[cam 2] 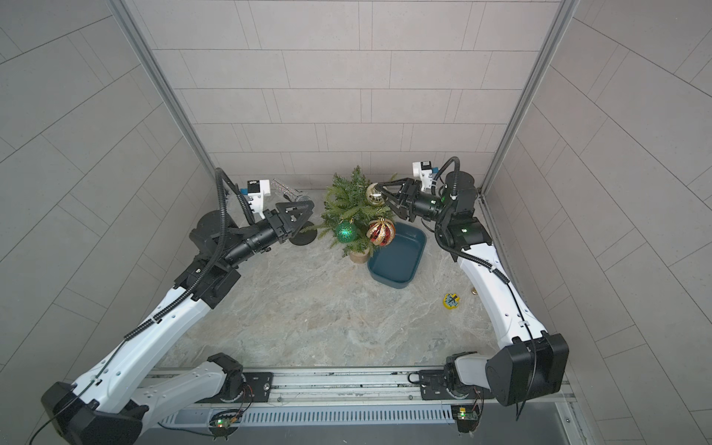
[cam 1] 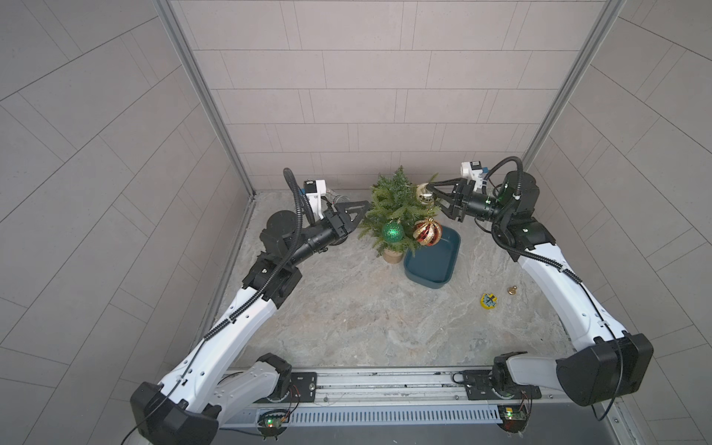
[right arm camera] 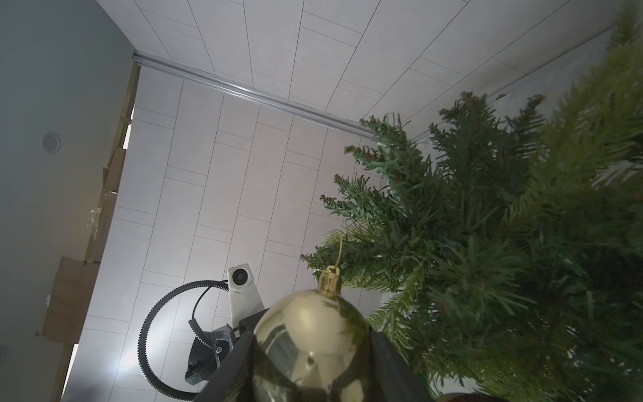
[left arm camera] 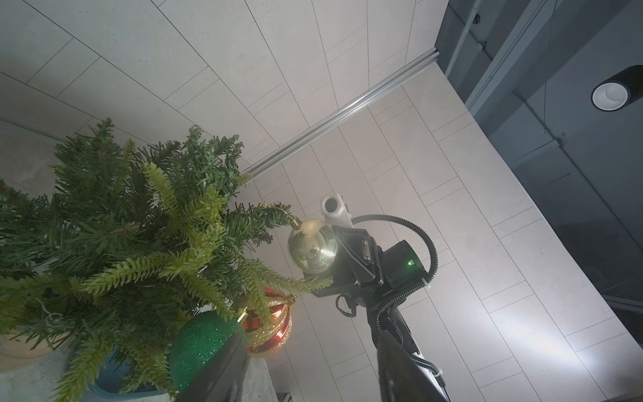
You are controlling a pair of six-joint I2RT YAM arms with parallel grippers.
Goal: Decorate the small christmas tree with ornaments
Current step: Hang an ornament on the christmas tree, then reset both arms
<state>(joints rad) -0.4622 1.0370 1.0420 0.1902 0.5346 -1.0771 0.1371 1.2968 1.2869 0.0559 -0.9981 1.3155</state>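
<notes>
Gold ornament (right arm camera: 311,344) between jaws, beside tree (right arm camera: 487,243)

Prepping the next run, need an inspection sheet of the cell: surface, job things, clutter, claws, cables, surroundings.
surface: marbled tabletop, no spills seen.
job's things: tree upright near the back wall; green bauble and red bauble hang on it; gold bauble at a branch tip, string reaching the branch.
clutter: empty tub beside the tree's pot; disc and bell near the right arm; microphone behind the left arm.
claws: left claw open, empty, at the tree's edge; right claw jaws flank the gold bauble, grip unclear.
cables: ribbed hoses on both arms, no snag seen.
surroundings: tiled walls; rail in front.
</notes>
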